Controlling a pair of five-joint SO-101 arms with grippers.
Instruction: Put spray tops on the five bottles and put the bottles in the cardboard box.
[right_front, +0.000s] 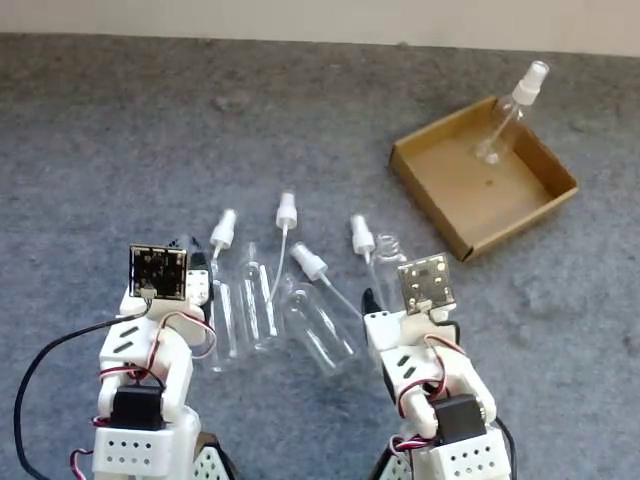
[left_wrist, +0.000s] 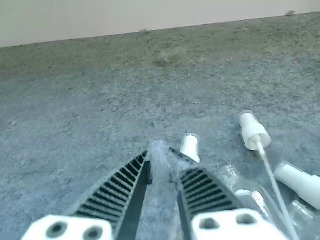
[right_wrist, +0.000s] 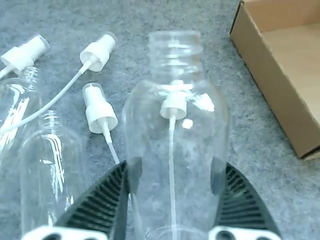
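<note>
Bottle (right_wrist: 175, 115) in right tool (right_wrist: 172, 175) is clear, uncapped, thread-necked.

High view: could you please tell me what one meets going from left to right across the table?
Left arm → first spray top → second spray top → third spray top → fourth spray top → open bottle → box.
</note>
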